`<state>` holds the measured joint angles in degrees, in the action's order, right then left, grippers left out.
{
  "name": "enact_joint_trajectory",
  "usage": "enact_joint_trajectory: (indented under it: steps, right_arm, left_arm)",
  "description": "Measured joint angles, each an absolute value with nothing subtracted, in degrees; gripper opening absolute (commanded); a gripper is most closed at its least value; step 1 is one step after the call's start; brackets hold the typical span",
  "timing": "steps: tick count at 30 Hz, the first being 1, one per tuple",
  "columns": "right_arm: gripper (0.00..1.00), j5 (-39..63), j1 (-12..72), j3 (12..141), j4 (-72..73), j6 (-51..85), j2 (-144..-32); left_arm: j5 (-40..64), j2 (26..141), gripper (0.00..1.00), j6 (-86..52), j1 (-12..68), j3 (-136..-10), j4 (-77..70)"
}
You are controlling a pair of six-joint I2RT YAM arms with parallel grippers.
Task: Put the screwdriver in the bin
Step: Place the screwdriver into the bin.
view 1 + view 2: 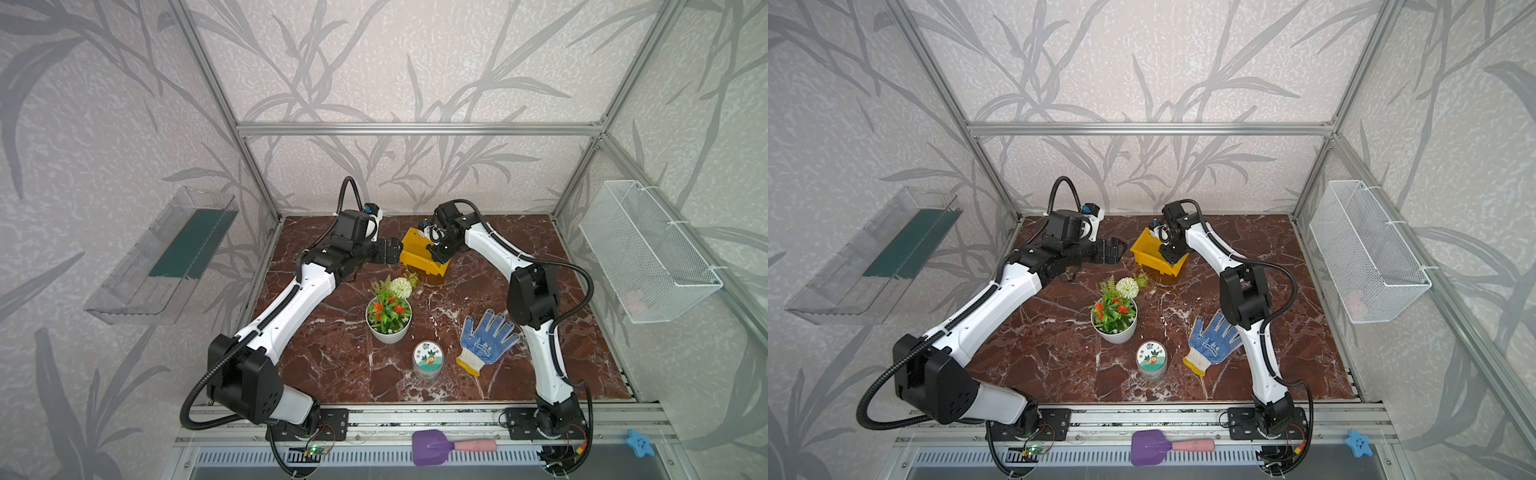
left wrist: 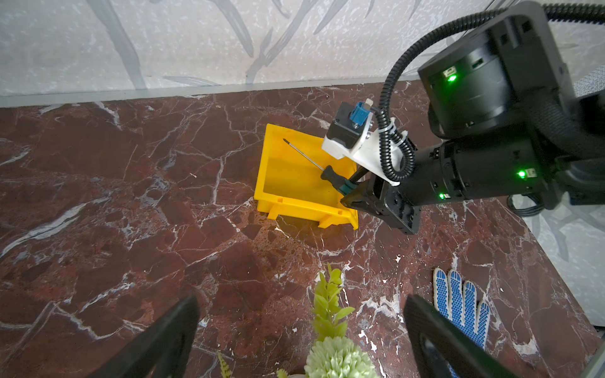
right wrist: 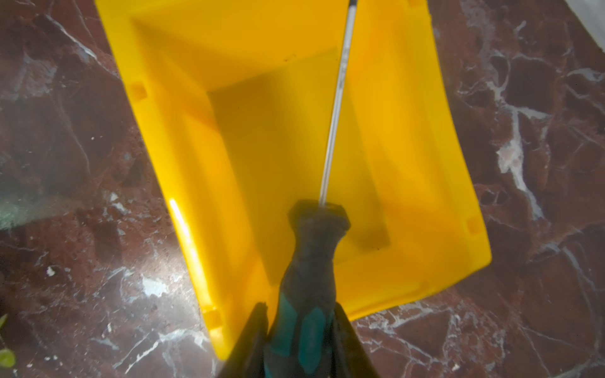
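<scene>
In both top views the right end effector (image 1: 432, 248) hangs over the bin (image 1: 412, 251), at 1 o'clock from the potted plant (image 1: 388, 322), its grip too small to read. The right wrist view shows it clenched on the screwdriver (image 3: 314, 248) handle, shaft above the bin's floor; the left wrist view shows the left end effector (image 2: 301, 301) released

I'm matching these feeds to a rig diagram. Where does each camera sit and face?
Both top views: high above the arm bases, looking down at the table; the left arm and right arm show.
Left wrist: on the left arm, facing the bin; the open left gripper and the right arm show.
Right wrist: on the right arm, looking down into the bin; the right gripper holds the screwdriver.
Shared: both wrist views show the screwdriver over the bin.
</scene>
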<state>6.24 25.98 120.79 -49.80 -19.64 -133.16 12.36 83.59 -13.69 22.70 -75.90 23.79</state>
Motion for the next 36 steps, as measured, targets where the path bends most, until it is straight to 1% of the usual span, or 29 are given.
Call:
enact_joint_trajectory:
  steps: [10, 18, 31, 36]
  right_arm:
    - [0.24, 6.55, 25.98, 126.26, -51.44, -17.56, -137.36]
    - [0.38, 6.50, 25.98, 127.57, -51.96, -15.64, -138.63]
    - [0.43, 6.48, 25.98, 127.20, -50.74, -13.06, -138.43]
    - [0.45, 5.34, 25.98, 121.27, -46.54, -11.81, -133.84]
  left_arm:
    - [12.34, 83.64, 0.99, -13.65, 22.70, -75.90, 23.75]
    - [12.32, 83.64, 0.99, -13.47, 22.70, -75.90, 23.73]
    - [12.01, 83.64, 0.99, -12.99, 22.70, -75.90, 23.70]
    - [11.88, 83.61, 0.99, -13.02, 22.70, -75.90, 23.66]
